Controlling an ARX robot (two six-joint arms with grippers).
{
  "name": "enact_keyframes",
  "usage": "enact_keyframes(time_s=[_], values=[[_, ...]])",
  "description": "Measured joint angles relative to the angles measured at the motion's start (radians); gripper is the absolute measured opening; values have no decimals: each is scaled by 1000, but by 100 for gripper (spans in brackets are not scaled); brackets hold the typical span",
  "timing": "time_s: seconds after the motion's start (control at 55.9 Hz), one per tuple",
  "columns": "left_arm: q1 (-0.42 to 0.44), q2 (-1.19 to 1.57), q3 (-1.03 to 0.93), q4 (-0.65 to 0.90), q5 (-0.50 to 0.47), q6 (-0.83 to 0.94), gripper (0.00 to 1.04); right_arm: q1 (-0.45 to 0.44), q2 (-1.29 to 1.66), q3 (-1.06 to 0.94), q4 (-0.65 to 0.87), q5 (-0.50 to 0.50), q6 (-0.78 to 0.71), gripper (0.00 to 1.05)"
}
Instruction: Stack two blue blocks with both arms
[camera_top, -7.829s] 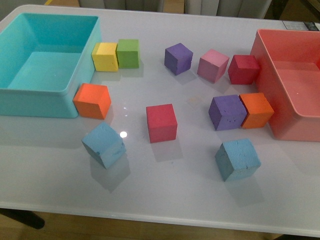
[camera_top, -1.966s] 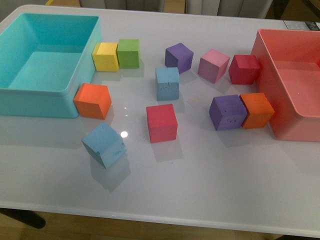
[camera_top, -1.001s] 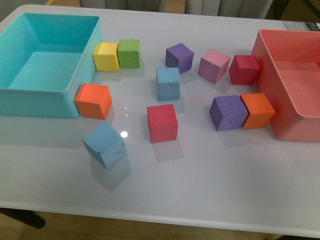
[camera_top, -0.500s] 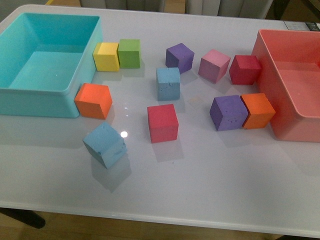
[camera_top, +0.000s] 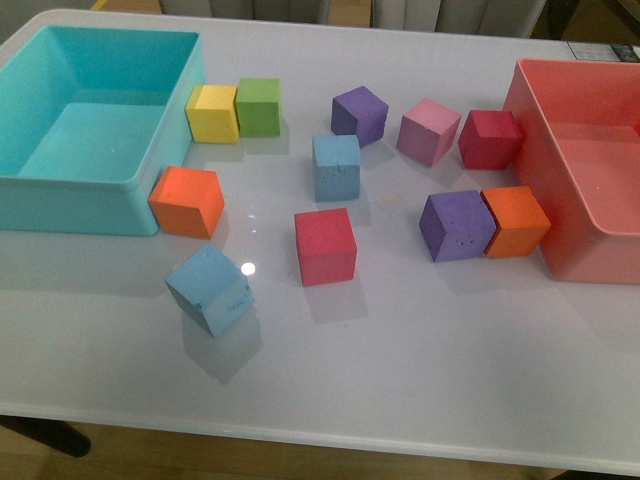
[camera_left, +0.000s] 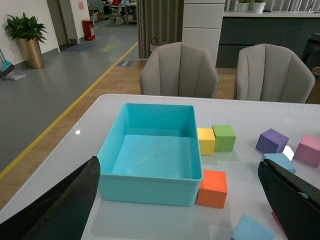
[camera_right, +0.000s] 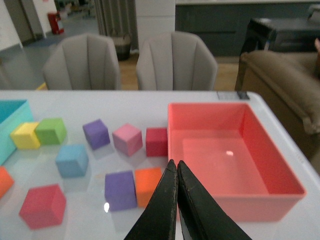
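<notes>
"How many cubes are on that table?"

"Eleven. Two are blue: the near blue block and the far blue block. Two are purple: the far purple cube and the near purple cube. There are two orange ones as well, the left orange cube and the right orange cube. Two are red: the near red cube and the far red cube."

"And the single ones?"

"One pink cube, one yellow cube and one green cube."

"Any bins?"

"Two: one turquoise bin and one salmon bin. Behind the table there are two grey chairs, the left chair and the right chair."
</notes>
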Motion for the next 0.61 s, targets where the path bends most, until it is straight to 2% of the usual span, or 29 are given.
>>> enact_keyframes(time_s=[0.036,0.304,0.608], values=[[0,0,0,0,0,0,96,0,-59,0,-56,0,0,2],[0,0,0,0,0,0,96,0,-91,0,-68,1,-1,3],[0,0,0,0,0,0,96,0,-92,0,-68,1,0,56]])
